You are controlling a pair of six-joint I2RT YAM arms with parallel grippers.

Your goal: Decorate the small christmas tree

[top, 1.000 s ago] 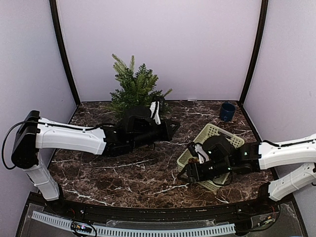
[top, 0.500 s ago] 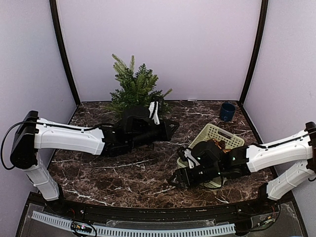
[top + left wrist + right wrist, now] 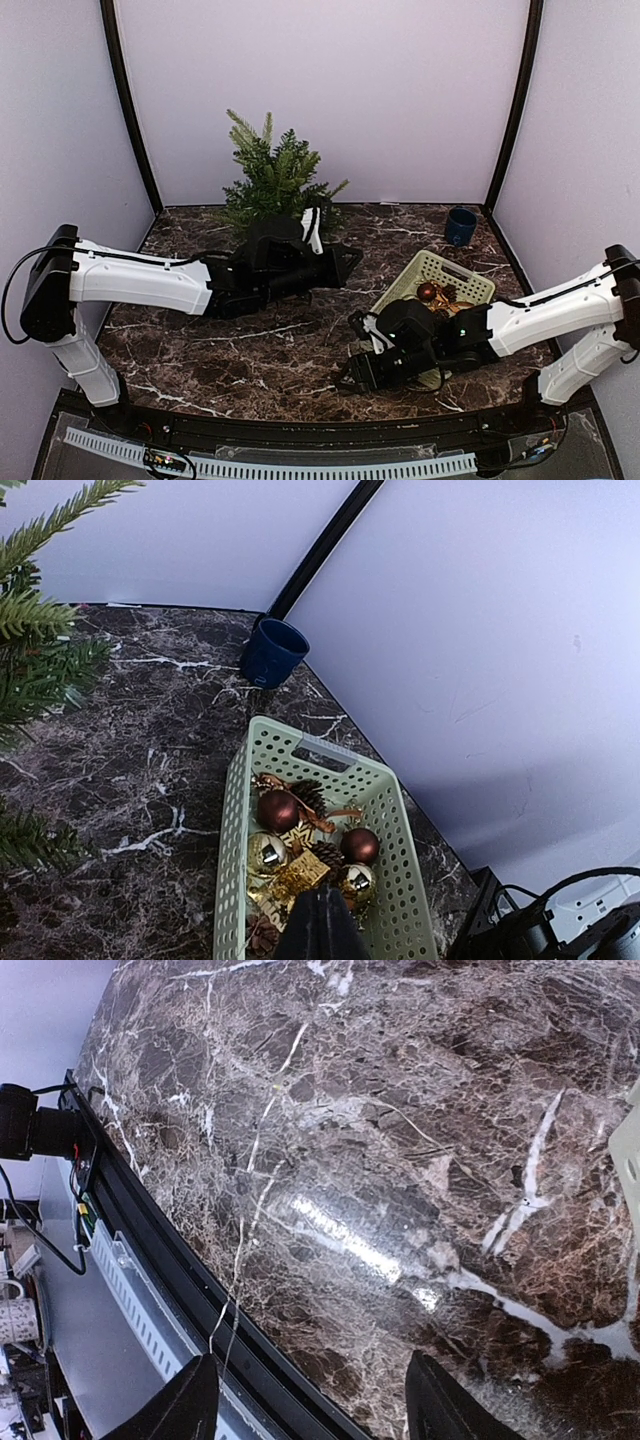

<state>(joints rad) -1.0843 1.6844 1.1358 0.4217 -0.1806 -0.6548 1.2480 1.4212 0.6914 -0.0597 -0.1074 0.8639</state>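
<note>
From above, we see the small christmas tree [image 3: 272,175] standing upright at the back of the table [image 3: 200,340]. Its long axis is vertical and its tip points up. It rises just behind the left gripper [image 3: 350,260], whose jaws are pressed together with nothing between them. The right gripper [image 3: 348,378] sits low near the front edge, with the basket [image 3: 462,270] just behind its wrist.

From the left wrist, the closed fingers [image 3: 320,925] point at the basket of brown and gold baubles [image 3: 278,810]. A blue cup [image 3: 273,652] stands beyond it, and fir branches lie to the jaws' left.

From the right wrist, the jaws stand apart, with the table's black front edge and some marble tabletop between them.
</note>
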